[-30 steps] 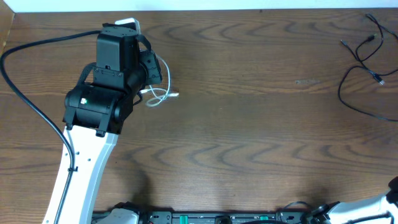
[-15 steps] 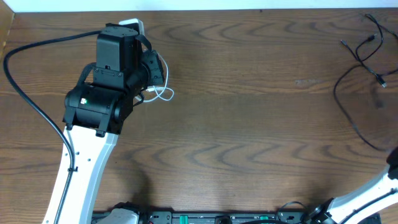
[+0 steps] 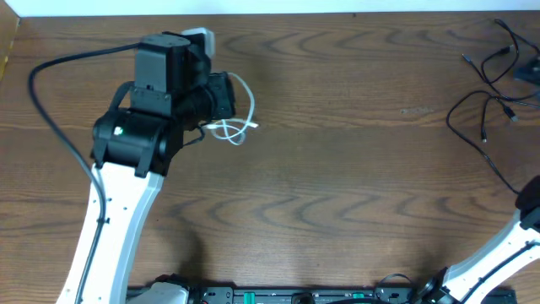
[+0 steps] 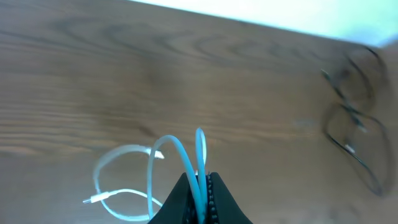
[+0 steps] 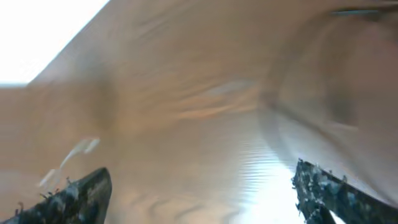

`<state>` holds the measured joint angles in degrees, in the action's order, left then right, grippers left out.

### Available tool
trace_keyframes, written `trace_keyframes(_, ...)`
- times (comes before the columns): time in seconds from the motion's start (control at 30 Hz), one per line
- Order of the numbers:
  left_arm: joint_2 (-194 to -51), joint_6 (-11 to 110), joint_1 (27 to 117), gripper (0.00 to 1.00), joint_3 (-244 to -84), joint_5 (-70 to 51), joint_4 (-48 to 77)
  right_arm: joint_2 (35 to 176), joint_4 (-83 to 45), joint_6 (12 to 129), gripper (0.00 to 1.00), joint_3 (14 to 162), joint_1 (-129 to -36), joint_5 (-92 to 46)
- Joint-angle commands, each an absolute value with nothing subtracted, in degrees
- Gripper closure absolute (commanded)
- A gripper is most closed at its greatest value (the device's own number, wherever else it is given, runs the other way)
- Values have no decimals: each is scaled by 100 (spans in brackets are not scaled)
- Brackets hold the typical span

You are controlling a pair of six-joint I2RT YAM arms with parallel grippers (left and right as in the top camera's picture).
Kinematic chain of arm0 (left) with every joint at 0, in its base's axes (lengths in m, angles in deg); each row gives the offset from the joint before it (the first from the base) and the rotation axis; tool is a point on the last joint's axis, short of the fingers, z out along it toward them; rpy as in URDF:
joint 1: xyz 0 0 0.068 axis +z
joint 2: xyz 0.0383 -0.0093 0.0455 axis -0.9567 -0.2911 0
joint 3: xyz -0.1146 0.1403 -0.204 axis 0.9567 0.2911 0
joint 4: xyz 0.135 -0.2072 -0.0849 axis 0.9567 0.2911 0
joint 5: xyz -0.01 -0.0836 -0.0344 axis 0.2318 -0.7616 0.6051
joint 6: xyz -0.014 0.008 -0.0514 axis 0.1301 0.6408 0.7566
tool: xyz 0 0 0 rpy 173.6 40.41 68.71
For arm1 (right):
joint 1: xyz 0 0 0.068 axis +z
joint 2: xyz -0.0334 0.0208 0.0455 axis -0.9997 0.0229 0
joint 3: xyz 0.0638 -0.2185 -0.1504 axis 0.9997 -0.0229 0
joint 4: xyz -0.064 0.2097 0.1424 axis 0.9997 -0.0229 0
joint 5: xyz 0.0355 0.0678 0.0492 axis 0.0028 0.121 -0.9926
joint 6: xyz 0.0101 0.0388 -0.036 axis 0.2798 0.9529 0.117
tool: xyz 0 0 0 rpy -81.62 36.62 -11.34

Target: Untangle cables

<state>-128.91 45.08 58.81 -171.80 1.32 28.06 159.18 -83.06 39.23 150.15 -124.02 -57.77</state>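
Observation:
A thin white cable point(image 3: 240, 127) hangs in small loops above the wooden table, just right of my left arm. My left gripper point(image 3: 226, 97) is shut on a doubled strand of it; in the left wrist view the cable point(image 4: 124, 180) rises between the closed jaws of the gripper point(image 4: 200, 190), and its plug end hangs above the wood. A thin black cable point(image 3: 485, 114) sprawls at the far right of the table and shows faintly in the distance point(image 4: 351, 124). My right gripper point(image 5: 199, 196) stands open over blurred wood, with nothing between its fingers.
The right arm's white link point(image 3: 506, 249) comes in at the lower right corner. A thick black arm cable point(image 3: 51, 127) arcs along the table's left side. The table's far edge point(image 3: 337, 12) runs along the top.
My left gripper has shifted right and slightly back, carrying the white cable. The black cable has bunched leftward into a new shape. The right arm's link has come further into view.

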Motion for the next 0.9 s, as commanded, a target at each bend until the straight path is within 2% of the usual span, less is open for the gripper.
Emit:
trace_keyframes(0.0, -13149, 4296, 5886, 92, -17221, -1066, 2775, 15763, -8365, 2782, 8, 15081, -11875, -7187)
trace_keyframes(0.3, -13555, 4285, 5886, 93, -17221, -2451, 2275, 15763, -8324, 2589, 6, 15081, -10144, -7283)
trace_keyframes(0.5, -13558, 5002, 5888, 93, -17221, -2539, 1628, 15763, -8153, 2589, 7, 15081, -9195, -7633)
trace_keyframes(0.7, -13558, 8010, 5886, 93, -17221, -1136, 1425, 15763, -7268, 2950, 7, 15081, -8369, -7836)
trace_keyframes(0.87, -13558, 10753, 5888, 92, -17221, -939, 1567, 15763, -6761, 3024, 7, 15081, -7838, -7843)
